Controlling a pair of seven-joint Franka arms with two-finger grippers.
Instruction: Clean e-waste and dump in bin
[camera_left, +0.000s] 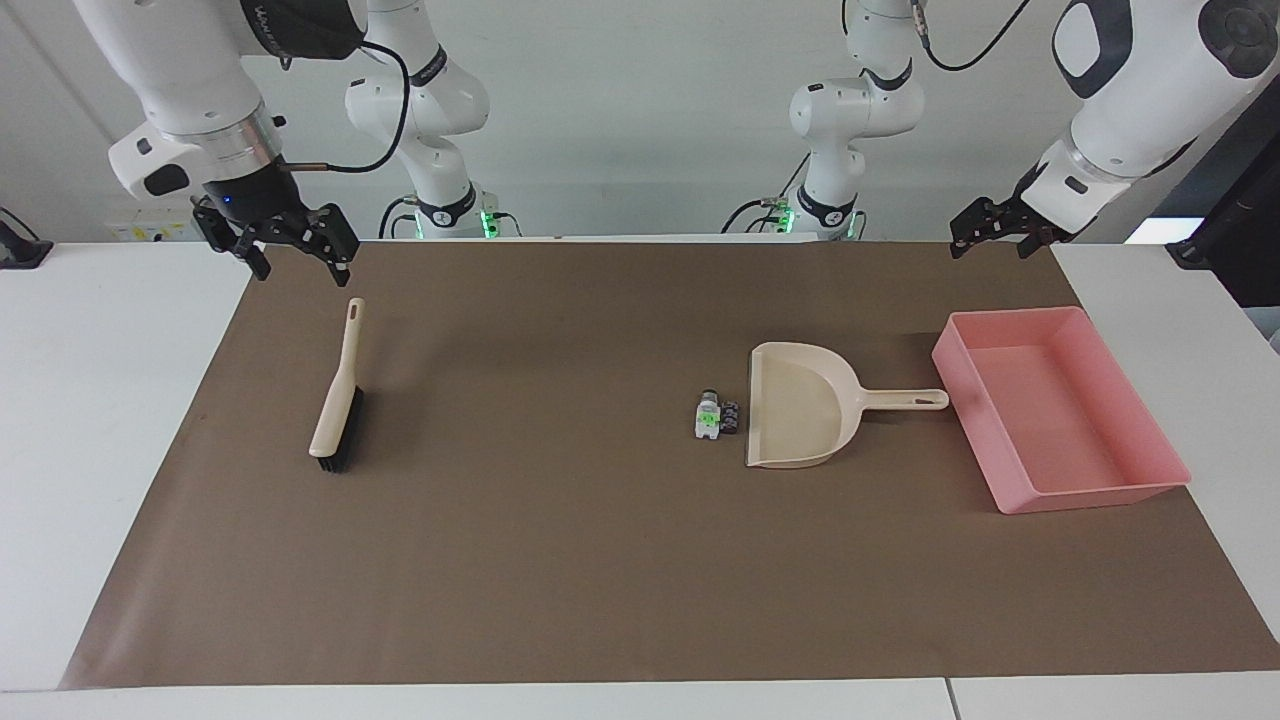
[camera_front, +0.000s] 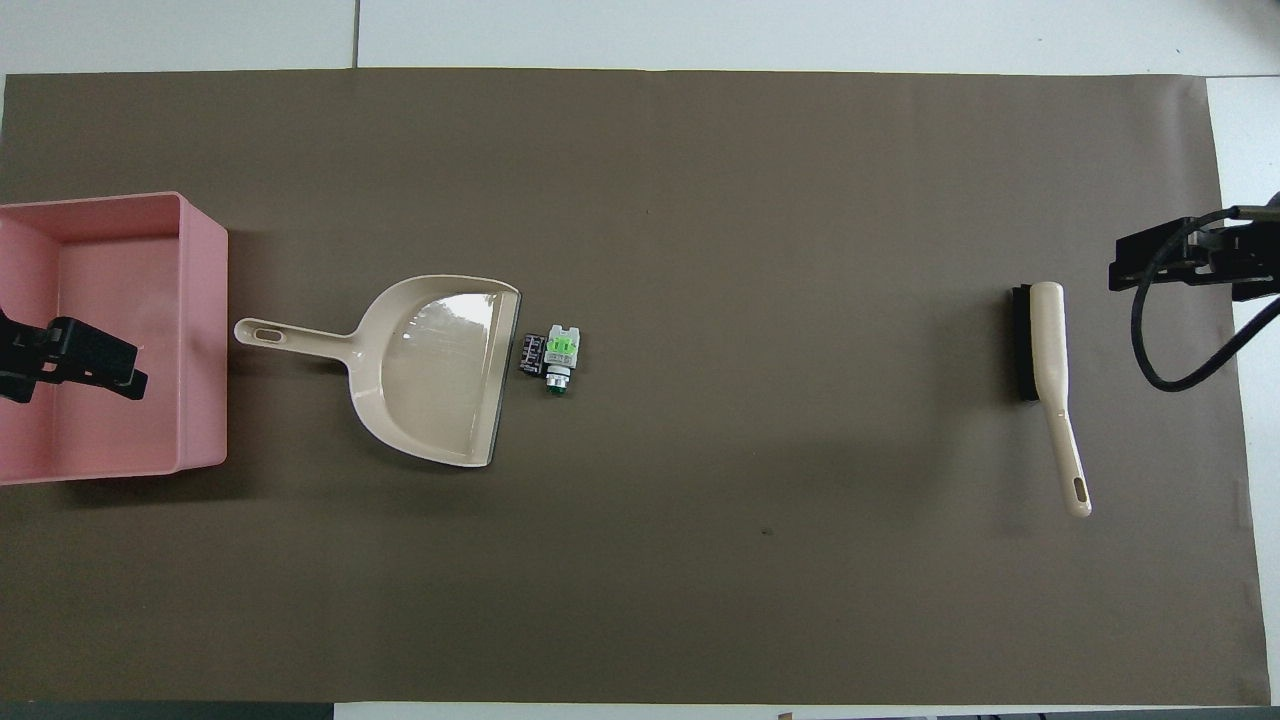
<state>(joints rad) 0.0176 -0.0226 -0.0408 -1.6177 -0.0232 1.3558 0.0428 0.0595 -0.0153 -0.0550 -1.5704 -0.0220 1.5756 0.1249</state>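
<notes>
1. The right claw (camera_left: 302, 272) hangs in the air over the corner of the brown mat (camera_left: 550, 560) at the right arm's end of the worktop (camera_left: 100, 400), well above the height of the brush. Its fingers are spread apart and hold nothing.
2. The brush (camera_left: 338, 400) lies flat on the mat, its handle pointing toward the robots and its dark bristles at the end farther from them.
3. The e-waste (camera_left: 714, 415), a small white and green block with dark bits, sits near the middle of the mat, just beside the open lip of the dustpan (camera_left: 800, 410).
4. The dustpan lies flat, its handle pointing at the pink bin (camera_left: 970, 400) and nearly reaching the bin's wall. The bin looks empty.
5. The left claw (camera_left: 990, 248) hangs above the bin at the left arm's end. Its fingers are apart and empty.
6. The step in hand, as I judge it, is the very start: neither tool is picked up and nothing is swept. Next, the right claw needs to drop onto the brush handle and close, while the left claw goes for the dustpan handle to steady it.
7. The mat is smooth and plain, covering most of the white worktop. A pale wall rises at the robots' end, with green lights at the arm bases
</notes>
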